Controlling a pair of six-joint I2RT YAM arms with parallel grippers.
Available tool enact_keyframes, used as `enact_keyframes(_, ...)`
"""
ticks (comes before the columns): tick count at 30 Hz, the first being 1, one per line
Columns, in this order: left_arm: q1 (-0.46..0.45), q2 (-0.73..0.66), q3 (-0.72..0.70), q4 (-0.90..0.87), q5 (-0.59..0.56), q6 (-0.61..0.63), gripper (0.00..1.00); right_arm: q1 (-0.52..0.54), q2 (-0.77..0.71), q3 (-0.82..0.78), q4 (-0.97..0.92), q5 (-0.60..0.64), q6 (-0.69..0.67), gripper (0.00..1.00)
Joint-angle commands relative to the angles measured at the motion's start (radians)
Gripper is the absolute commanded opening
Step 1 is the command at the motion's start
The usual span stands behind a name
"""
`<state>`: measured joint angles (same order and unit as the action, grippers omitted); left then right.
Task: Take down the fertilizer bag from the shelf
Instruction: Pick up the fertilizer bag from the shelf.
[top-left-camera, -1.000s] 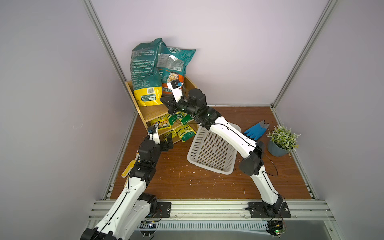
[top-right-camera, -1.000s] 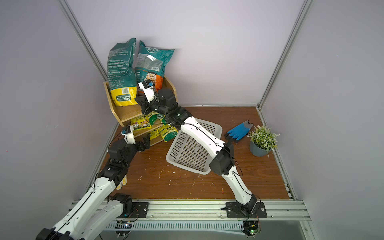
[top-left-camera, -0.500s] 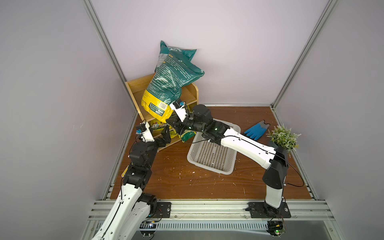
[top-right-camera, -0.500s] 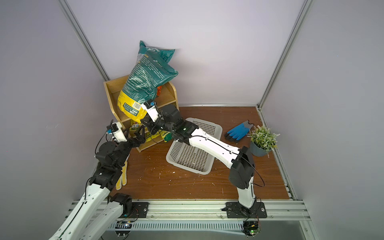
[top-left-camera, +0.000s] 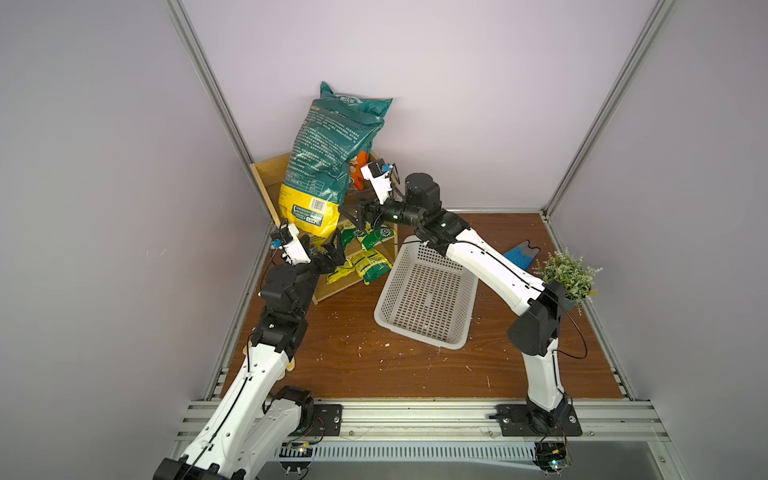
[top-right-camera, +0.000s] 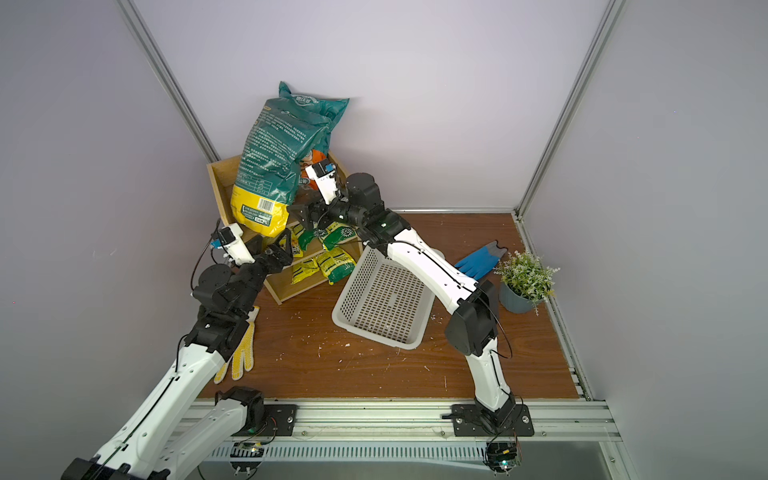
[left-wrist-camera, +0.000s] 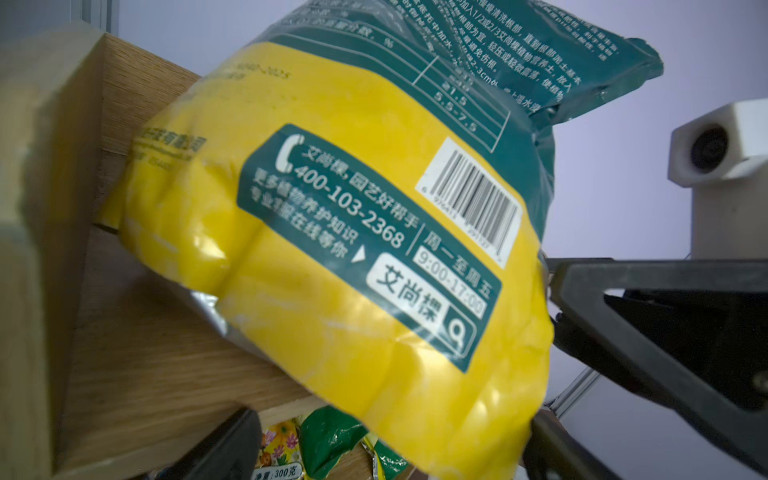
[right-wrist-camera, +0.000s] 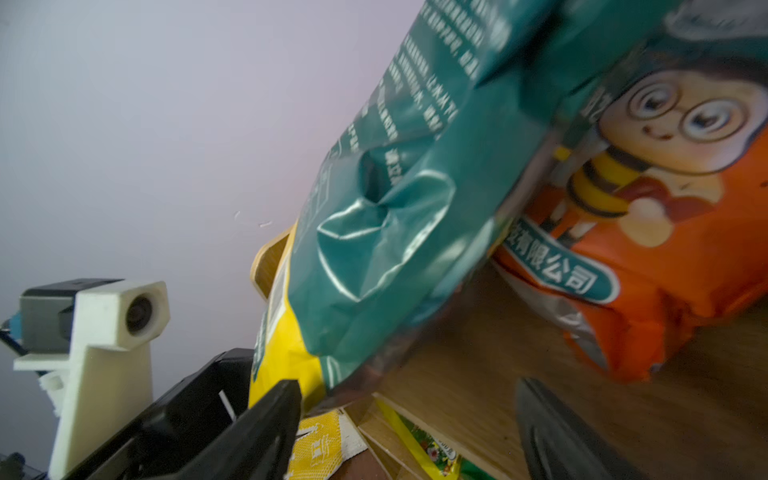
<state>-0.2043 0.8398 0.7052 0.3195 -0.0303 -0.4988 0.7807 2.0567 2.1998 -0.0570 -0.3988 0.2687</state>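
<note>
- The right gripper (top-left-camera: 353, 211) stands with its jaws wide apart at the top tier of the shelf (top-left-camera: 270, 174), right beside the lower edge of the bag (top-left-camera: 324, 166). It clamps nothing.
- In the right wrist view, one of its fingers (right-wrist-camera: 266, 428) sits just under the bag's yellow corner. The other finger is well off to the side, over bare wood.
- The left gripper (top-left-camera: 326, 249) is spread wide as well, raised just below the bag's yellow bottom. In the left wrist view that bottom (left-wrist-camera: 374, 270) bulges down between the fingers (left-wrist-camera: 224, 449). I cannot tell whether they touch it.
- The bag is teal with a yellow bottom and stands tilted on the top tier. It leans back on the orange bag (top-left-camera: 361, 160) behind it, and its yellow end juts out past the shelf's front edge in both top views.
- Small green and yellow packets (top-left-camera: 370, 262) lie on the lower tiers, and some hang over the front.
- A white basket (top-left-camera: 419, 336) sits on the bench (top-left-camera: 374, 365) just beside the shelf, under the right arm.
- A blue glove (top-right-camera: 480, 259) lies beyond the basket, near a potted plant (top-right-camera: 523, 278) at the far side.
- In a top view a yellow glove (top-right-camera: 241, 353) lies on the bench, partly under the left arm.
</note>
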Motion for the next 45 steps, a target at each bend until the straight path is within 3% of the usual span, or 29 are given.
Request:
enact_keyframes(1, 0.009, 0.008, 0.012, 0.029, -0.044, -0.007, 1.0, 0.004, 0.0, 0.131, -0.007, -0.005, -0.016, 0.93)
enact_keyframes(10, 0.009, -0.02, -0.02, 0.01, -0.051, -0.017, 1.0, -0.006, 0.325, 0.615, 0.04, 0.008, 0.154, 0.9)
enact_keyframes(15, 0.009, -0.041, -0.043, 0.006, -0.05, -0.021, 1.0, 0.0, 0.345, 0.536, 0.147, 0.038, 0.237, 0.84)
enact_keyframes(24, 0.009, -0.056, -0.071, 0.002, -0.056, -0.026, 1.0, 0.029, 0.335, 0.481, 0.177, 0.06, 0.233, 0.84)
enact_keyframes(26, 0.009, -0.059, -0.076, 0.006, -0.056, -0.03, 1.0, 0.03, 0.346, 0.477, 0.235, 0.041, 0.28, 0.72)
enact_keyframes(29, 0.009, -0.066, -0.081, -0.009, -0.057, -0.032, 1.0, 0.029, 0.371, 0.5, 0.297, 0.004, 0.347, 0.24)
enact_keyframes(31, 0.009, -0.079, -0.084, -0.026, -0.064, -0.027, 1.0, 0.028, 0.378, 0.532, 0.292, -0.005, 0.349, 0.0)
enact_keyframes(39, 0.009, -0.173, -0.111, -0.14, -0.052, 0.027, 1.0, 0.022, 0.218, 0.575, 0.131, -0.003, 0.143, 0.0)
enact_keyframes(45, 0.009, -0.23, -0.17, -0.183, -0.014, 0.023, 1.0, -0.009, 0.01, 0.441, 0.134, -0.06, 0.099, 0.0)
